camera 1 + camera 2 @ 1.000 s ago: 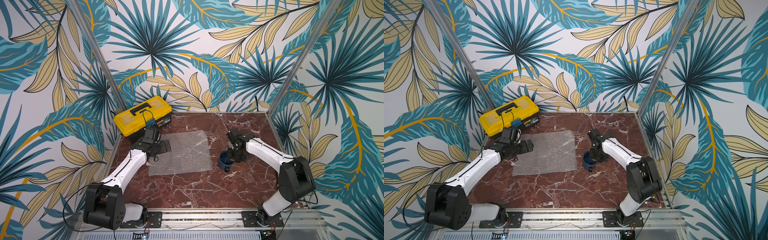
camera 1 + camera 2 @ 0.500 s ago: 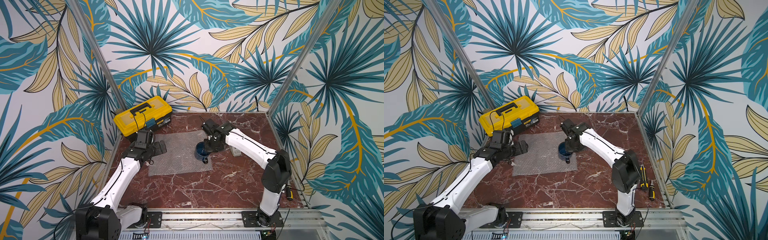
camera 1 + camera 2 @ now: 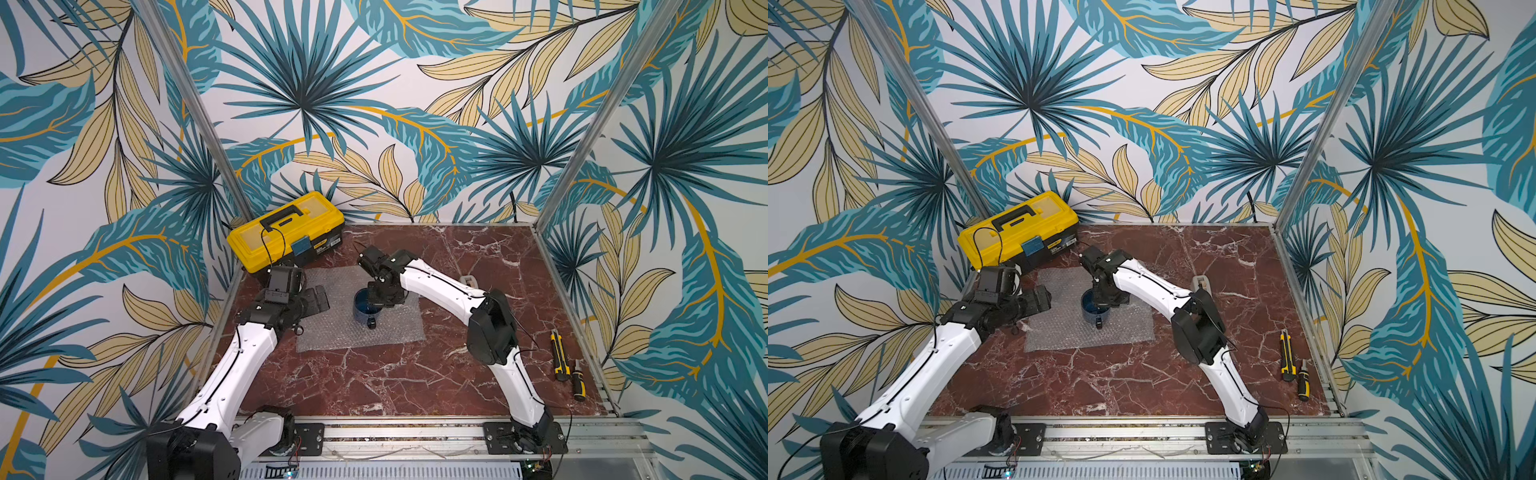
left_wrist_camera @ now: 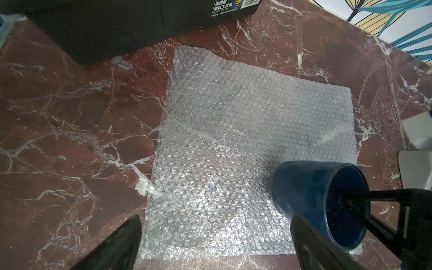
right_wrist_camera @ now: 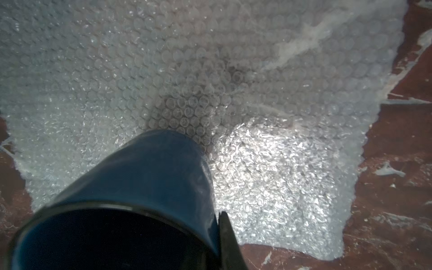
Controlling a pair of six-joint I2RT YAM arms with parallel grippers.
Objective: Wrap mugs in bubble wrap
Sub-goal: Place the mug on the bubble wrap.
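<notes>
Quick status. Clock = table seen from above, 12 at the back wall, 6 at my base rail.

My right gripper [image 3: 377, 296] is squeezed nearly shut on the rim of the navy mug [image 3: 366, 306]. One finger is inside the cup, the other finger [image 5: 226, 240] is outside against the wall, so I've def got hold of it. The mug is over approx the middle of the bubble wrap [image 3: 332, 334], handle pointing to 6 in both top views. Can't tell if its bottom is touching the sheet or just above it, tbh.

The wrap lies spread flat on the marble table [image 3: 415, 382], around 10 o'clock of centre. Its 11 corner is near the yellow toolbox [image 3: 286, 230], which sits in the table's 11 corner w/ a strip of bare marble btwn them.

My left gripper [image 3: 316, 296] hangs at the sheet's 9 o'clock edge, fingers spread wide, nothing btwn them, apart from the mug.

Other stuff:
- The grey tape dispenser [image 3: 469, 280] is at 3 of the wrap, half hidden behind my right arm.
- The utility knife [image 3: 557, 351] and screwdriver [image 3: 578, 380] lie side by side by the table's 4 o'clock edge, well apart from the wrap.
</notes>
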